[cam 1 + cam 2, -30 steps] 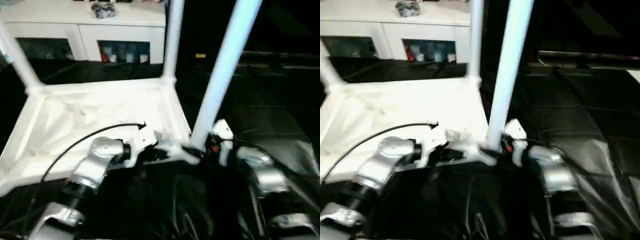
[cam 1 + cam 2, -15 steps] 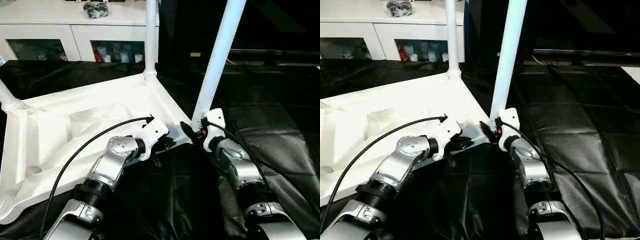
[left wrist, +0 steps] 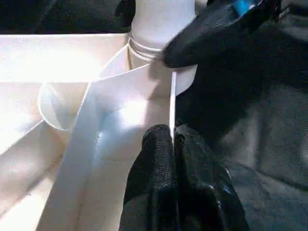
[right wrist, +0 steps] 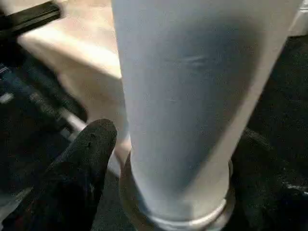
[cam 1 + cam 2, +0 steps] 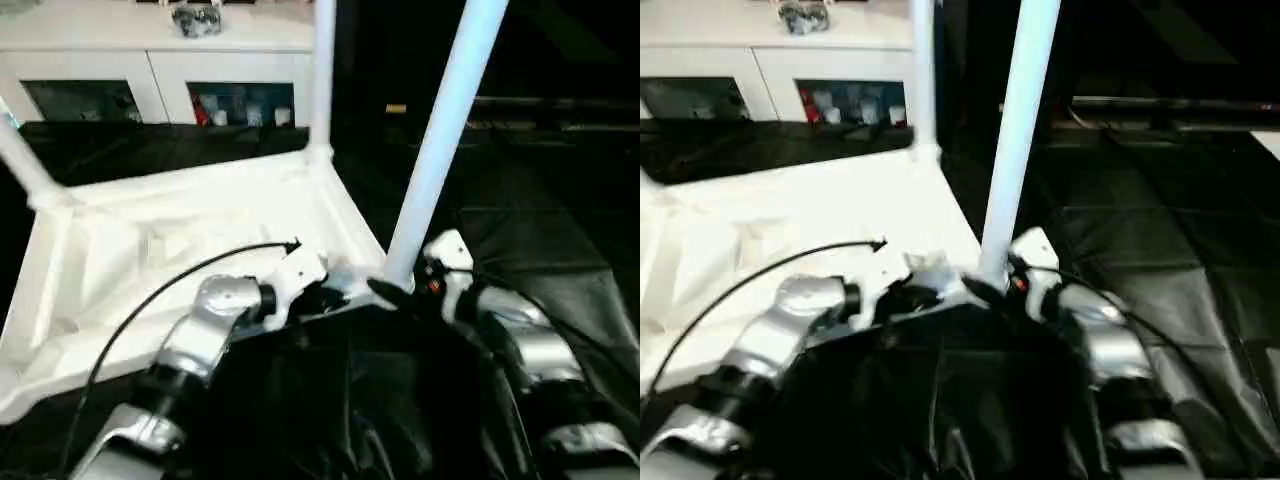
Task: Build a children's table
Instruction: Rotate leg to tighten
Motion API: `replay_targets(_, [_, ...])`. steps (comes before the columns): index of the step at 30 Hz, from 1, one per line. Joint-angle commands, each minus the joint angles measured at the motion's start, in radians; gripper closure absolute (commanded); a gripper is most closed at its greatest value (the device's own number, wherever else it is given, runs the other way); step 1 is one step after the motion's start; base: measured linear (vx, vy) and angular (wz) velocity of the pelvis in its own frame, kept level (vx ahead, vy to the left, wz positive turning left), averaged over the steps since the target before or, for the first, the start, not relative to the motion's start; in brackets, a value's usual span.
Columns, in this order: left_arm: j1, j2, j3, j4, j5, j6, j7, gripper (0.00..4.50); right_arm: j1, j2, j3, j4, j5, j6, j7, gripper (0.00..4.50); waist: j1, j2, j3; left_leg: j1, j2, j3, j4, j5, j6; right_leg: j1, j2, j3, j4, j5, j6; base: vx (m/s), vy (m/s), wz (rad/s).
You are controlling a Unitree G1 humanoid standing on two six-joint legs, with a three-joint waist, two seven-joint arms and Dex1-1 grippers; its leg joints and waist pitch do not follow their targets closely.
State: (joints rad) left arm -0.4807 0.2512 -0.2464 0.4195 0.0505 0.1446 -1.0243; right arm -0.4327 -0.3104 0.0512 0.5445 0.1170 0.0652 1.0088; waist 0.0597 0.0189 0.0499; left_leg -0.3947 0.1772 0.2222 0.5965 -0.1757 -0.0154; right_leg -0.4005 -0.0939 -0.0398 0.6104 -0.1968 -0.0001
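Note:
The white tabletop [image 5: 180, 240] lies upside down, ribbed underside up. Three white legs stand in its corner sockets: one at the far corner [image 5: 322, 80], one at the left [image 5: 25, 165], and one at the near right corner [image 5: 440, 150]. My left gripper [image 3: 172, 137] is shut on the thin rim of the tabletop [image 3: 172, 96] beside that near right socket. My right gripper [image 4: 178, 139] is open around the base of the near right leg [image 4: 192, 96]. One black finger [image 4: 82, 163] stands on each side of the leg, a little off it.
A white cabinet with glass doors [image 5: 160, 60] stands behind, with a small dark object [image 5: 195, 17] on top. Black sheeting [image 5: 540, 200] covers the surface around the tabletop. A black cable [image 5: 180, 280] loops over my left forearm.
The whole picture has shifted with the camera. Both grippers stay at the near right corner of the tabletop, the left still clamped on the rim.

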Motion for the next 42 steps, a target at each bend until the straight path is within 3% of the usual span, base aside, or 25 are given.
replay_targets(1, [-0.023, -0.002, -0.006, -0.043, -0.038, -0.033, -0.028, 4.5, 0.014, 0.012, 0.109, -0.064, 0.036, 0.026, 0.163, 0.81, 0.001, -0.004, -0.061, 0.03, 0.061, -0.036, -0.077, -0.258, 0.042, 0.036, -0.053, 0.032, -0.075, -0.179, -0.237, 0.0, 0.0, 0.0])
replay_targets(3, [-0.023, 0.005, -0.006, -0.042, -0.04, -0.035, -0.04, 4.5, 0.014, 0.005, 0.11, -0.07, 0.044, 0.033, 0.181, 0.81, 0.002, -0.004, -0.06, 0.03, 0.061, -0.035, -0.077, -0.262, 0.038, 0.034, -0.052, 0.033, -0.074, -0.182, -0.24, 0.0, 0.0, 0.0])
replay_targets(4, [-0.025, 0.019, -0.006, -0.039, -0.041, -0.037, -0.058, 4.5, 0.01, -0.002, 0.112, -0.074, 0.051, 0.044, 0.205, 0.81, 0.001, -0.011, -0.062, 0.029, 0.061, -0.035, -0.076, -0.258, 0.039, 0.035, -0.053, 0.033, -0.074, -0.179, -0.24, 0.0, 0.0, 0.0])
replay_targets(6, [-0.027, 0.033, -0.005, -0.034, -0.043, -0.04, -0.075, 4.5, 0.007, -0.007, 0.115, -0.076, 0.054, 0.051, 0.222, 1.05, 0.004, -0.01, -0.062, 0.029, 0.063, -0.035, -0.074, -0.231, 0.046, 0.034, -0.055, 0.033, -0.07, -0.165, -0.246, 0.0, 0.0, 0.0])
replay_targets(10, [-0.028, 0.059, -0.001, -0.027, -0.051, -0.045, -0.098, 4.5, 0.003, -0.01, 0.124, -0.081, 0.059, 0.066, 0.252, 1.28, 0.005, -0.024, -0.064, 0.027, 0.061, -0.033, -0.071, -0.204, 0.058, 0.036, -0.055, 0.032, -0.066, -0.145, -0.252, 0.0, 0.0, 0.0])
replay_targets(11, [-0.028, 0.061, 0.001, -0.027, -0.053, -0.045, -0.099, 4.5, 0.004, -0.011, 0.125, -0.084, 0.063, 0.074, 0.26, 1.36, 0.006, -0.018, -0.063, 0.028, 0.062, -0.033, -0.071, -0.196, 0.059, 0.034, -0.056, 0.032, -0.065, -0.144, -0.253, 0.0, 0.0, 0.0])
replay_targets(12, [-0.028, 0.065, 0.002, -0.028, -0.056, -0.045, -0.1, 4.5, 0.005, -0.012, 0.128, -0.087, 0.063, 0.075, 0.27, 1.53, 0.005, -0.022, -0.063, 0.028, 0.062, -0.032, -0.071, -0.198, 0.059, 0.034, -0.056, 0.033, -0.066, -0.145, -0.253, 0.0, 0.0, 0.0])
replay_targets(16, [-0.027, 0.067, 0.006, -0.03, -0.061, -0.042, -0.098, 4.5, 0.006, -0.015, 0.137, -0.089, 0.059, 0.079, 0.286, 1.81, 0.007, -0.022, -0.061, 0.03, 0.063, -0.032, -0.072, -0.207, 0.051, 0.033, -0.057, 0.033, -0.067, -0.164, -0.25, 0.0, 0.0, 0.0])
replay_targets(17, [-0.022, 0.067, 0.006, -0.033, -0.064, -0.04, -0.098, 4.5, 0.006, -0.015, 0.142, -0.091, 0.062, 0.087, 0.297, 1.81, 0.006, -0.027, -0.06, 0.029, 0.063, -0.033, -0.072, -0.209, 0.049, 0.034, -0.058, 0.034, -0.067, -0.174, -0.247, 0.0, 0.0, 0.0])
replay_targets(24, [-0.009, 0.056, 0.002, -0.049, -0.063, -0.037, -0.073, 4.5, 0.029, -0.003, 0.156, -0.105, 0.059, 0.088, 0.292, 1.91, 0.008, -0.021, -0.062, 0.029, 0.062, -0.033, -0.071, -0.191, 0.051, 0.035, -0.056, 0.033, -0.064, -0.139, -0.249, 0.0, 0.0, 0.0])
replay_targets(26, [-0.013, 0.033, 0.004, -0.047, -0.053, -0.034, -0.03, 4.5, 0.04, 0.02, 0.146, -0.101, 0.049, 0.069, 0.239, 1.93, 0.01, -0.015, -0.062, 0.03, 0.061, -0.034, -0.071, -0.198, 0.05, 0.035, -0.057, 0.033, -0.064, -0.128, -0.255, 0.0, 0.0, 0.0])
replay_targets(27, [-0.018, 0.02, 0.004, -0.044, -0.049, -0.029, -0.009, 4.5, 0.041, 0.035, 0.135, -0.09, 0.044, 0.062, 0.203, 1.93, 0.008, -0.017, -0.062, 0.03, 0.061, -0.033, -0.071, -0.201, 0.049, 0.034, -0.056, 0.033, -0.065, -0.13, -0.255, 0.0, 0.0, 0.0])
replay_targets(31, [-0.041, -0.04, 0.001, -0.022, -0.023, -0.015, 0.081, 4.5, 0.022, 0.112, 0.08, -0.02, 0.021, 0.04, 0.013, 1.94, 0.004, -0.02, -0.058, 0.034, 0.06, -0.037, -0.075, -0.251, 0.022, 0.03, -0.061, 0.036, -0.076, -0.217, -0.242, 0.0, 0.0, 0.0])
replay_targets(32, [-0.054, -0.071, -0.003, -0.01, -0.009, -0.005, 0.126, 4.5, 0.011, 0.15, 0.064, 0.012, 0.004, 0.035, -0.08, 1.94, 0.0, -0.021, -0.056, 0.031, 0.06, -0.042, -0.081, -0.272, 0.005, 0.032, -0.062, 0.035, -0.08, -0.269, -0.221, 0.0, 0.0, 0.0])
replay_targets(33, [-0.063, -0.1, -0.008, -0.002, 0.002, 0.005, 0.163, 4.5, 0.0, 0.185, 0.053, 0.044, -0.018, 0.021, -0.173, 1.94, -0.004, -0.015, -0.055, 0.034, 0.061, -0.041, -0.082, -0.283, -0.003, 0.027, -0.06, 0.036, -0.081, -0.278, -0.217, 0.0, 0.0, 0.0])
replay_targets(34, [-0.066, -0.11, -0.01, 0.0, 0.005, 0.009, 0.174, 4.5, -0.003, 0.196, 0.051, 0.054, -0.026, 0.015, -0.204, 1.94, -0.011, -0.017, -0.053, 0.035, 0.059, -0.042, -0.084, -0.314, -0.022, 0.024, -0.06, 0.035, -0.086, -0.321, -0.206, 0.0, 0.0, 0.0])
replay_targets(35, [-0.07, -0.128, -0.013, 0.005, 0.013, 0.014, 0.2, 4.5, -0.013, 0.218, 0.044, 0.078, -0.039, 0.011, -0.265, 1.94, -0.011, -0.006, -0.056, 0.037, 0.058, -0.047, -0.085, -0.324, -0.035, 0.026, -0.063, 0.035, -0.087, -0.335, -0.195, 0.0, 0.0, 0.0])
replay_targets(36, [-0.074, -0.146, -0.015, 0.011, 0.023, 0.016, 0.229, 4.5, -0.025, 0.24, 0.035, 0.106, -0.051, 0.012, -0.329, 1.95, -0.015, -0.01, -0.055, 0.037, 0.058, -0.045, -0.086, -0.327, -0.037, 0.024, -0.06, 0.036, -0.089, -0.33, -0.192, 0.0, 0.0, 0.0])
replay_targets(37, [-0.076, -0.166, -0.019, 0.014, 0.026, 0.025, 0.248, 4.5, -0.042, 0.263, 0.021, 0.135, -0.054, 0.01, -0.391, 1.95, -0.021, -0.004, -0.053, 0.038, 0.056, -0.047, -0.088, -0.352, -0.043, 0.021, -0.058, 0.036, -0.091, -0.341, -0.19, 0.0, 0.0, 0.0])
replay_targets(38, [-0.077, -0.179, -0.021, 0.016, 0.028, 0.032, 0.26, 4.5, -0.053, 0.279, 0.012, 0.155, -0.056, 0.008, -0.433, 1.95, -0.028, -0.009, -0.055, 0.039, 0.054, -0.046, -0.086, -0.363, -0.047, 0.021, -0.057, 0.036, -0.093, -0.341, -0.189, 0.0, 0.0, 0.0])
replay_targets(42, [-0.078, -0.207, -0.037, 0.017, 0.044, 0.041, 0.28, 4.5, -0.086, 0.325, -0.013, 0.184, -0.049, 0.018, -0.497, 1.95, -0.026, -0.005, -0.058, 0.036, 0.054, -0.044, -0.084, -0.338, -0.023, 0.024, -0.055, 0.038, -0.092, -0.288, -0.191, 0.0, 0.0, 0.0])
